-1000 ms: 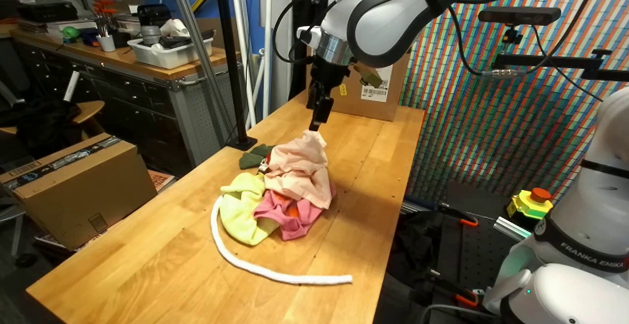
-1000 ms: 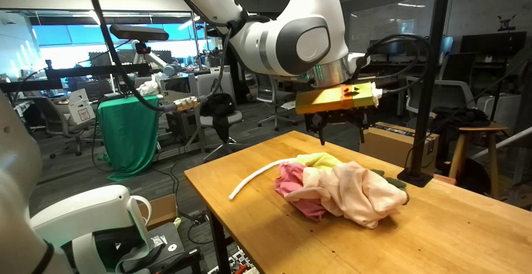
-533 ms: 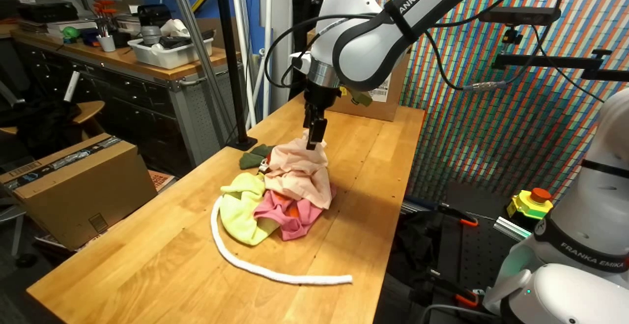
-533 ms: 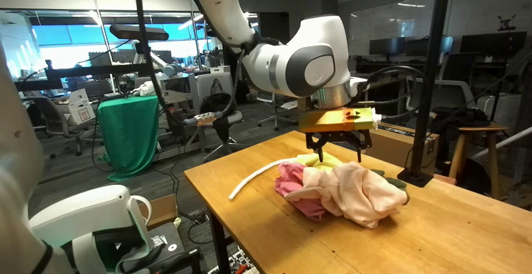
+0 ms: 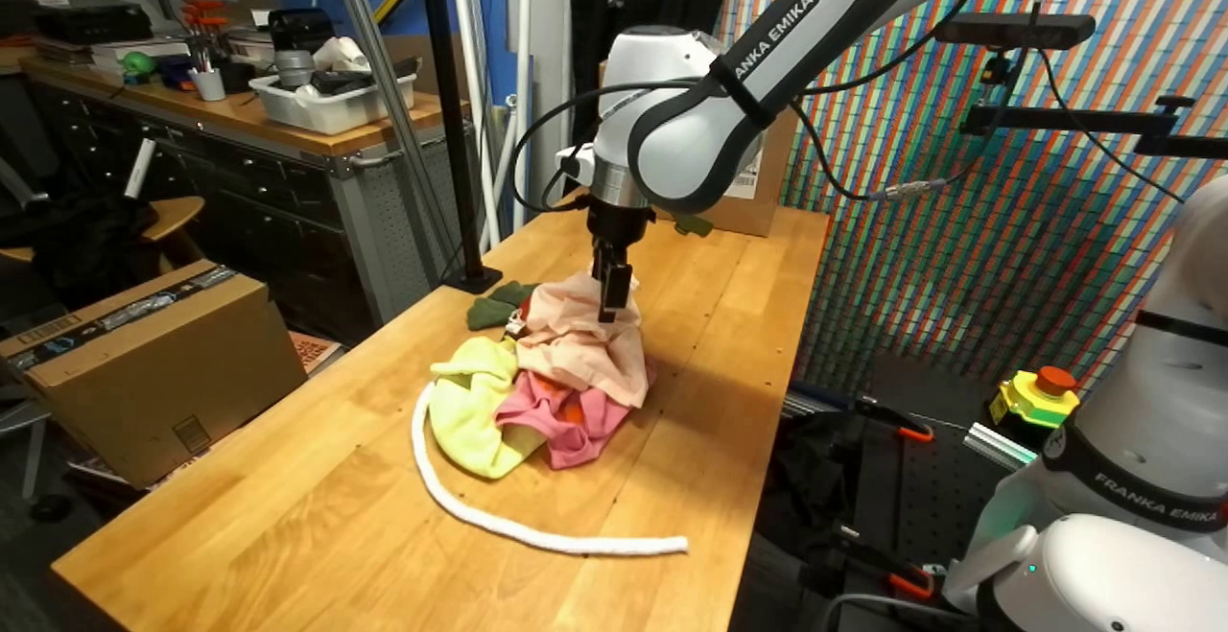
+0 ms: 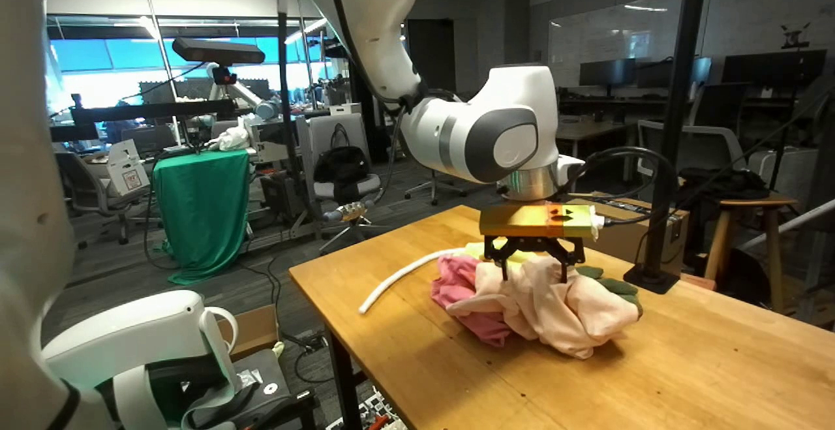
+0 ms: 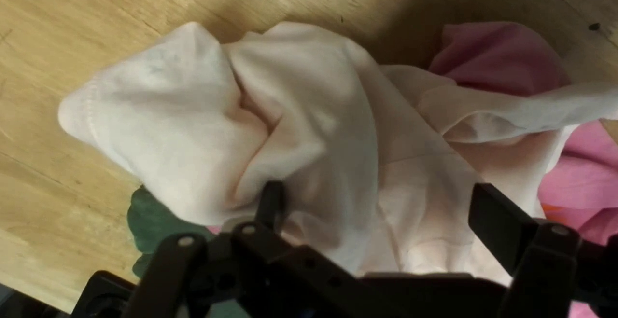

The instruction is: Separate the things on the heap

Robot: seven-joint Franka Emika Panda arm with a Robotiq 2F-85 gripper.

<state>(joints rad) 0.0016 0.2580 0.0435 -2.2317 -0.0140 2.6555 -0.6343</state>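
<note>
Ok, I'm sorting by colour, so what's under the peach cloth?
Pink fabric sticks out from beneath the peach cloth; dark green fabric shows at its edge in the wrist view. How far either runs underneath, and anything else there, is covered.

A: State of the heap (image 5: 542,378)?

B: Low, soft, jumbled; cloths overlapping on the table (image 5: 317,507).

A: Peach cloth (image 6: 548,306)?

B: Topmost; pale, bunched, deeply creased; part of it lies over the pink cloth (image 5: 576,435).

A: And that one?

B: Rumpled; shows from under the peach cloth; touches the yellow cloth (image 5: 470,421), itself crumpled, a corner jutting outward.

A: Rope (image 5: 537,538)?

B: White, thick, lying in an open curve round the yellow cloth's outer side; one end at that cloth, tucked or merely touching, cannot tell; other end free, well apart from the heap.
</note>
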